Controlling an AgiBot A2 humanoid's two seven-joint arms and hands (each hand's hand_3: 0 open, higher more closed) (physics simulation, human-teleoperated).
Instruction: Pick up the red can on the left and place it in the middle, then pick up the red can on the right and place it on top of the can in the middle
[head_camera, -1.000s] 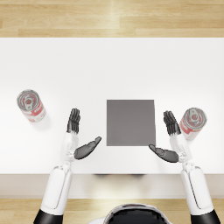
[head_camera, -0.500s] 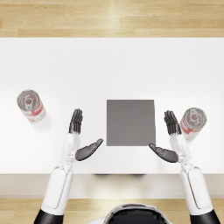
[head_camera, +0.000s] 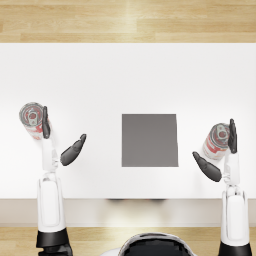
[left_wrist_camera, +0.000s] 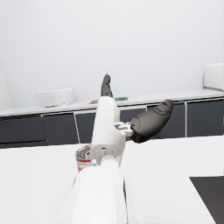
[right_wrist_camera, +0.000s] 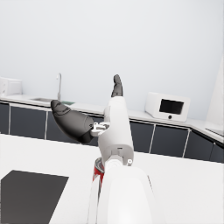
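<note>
Since a second ago our left hand slides out left to the upright red metal can, fingers spread beside it and not gripping, the right hand also apart by the right-side red can, dark square mat bare.

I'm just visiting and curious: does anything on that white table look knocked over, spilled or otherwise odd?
Nothing stands out. Both red cans, left and right, stand upright and look intact, either side of the dark square mat. Nothing is spilled on the table.
</note>
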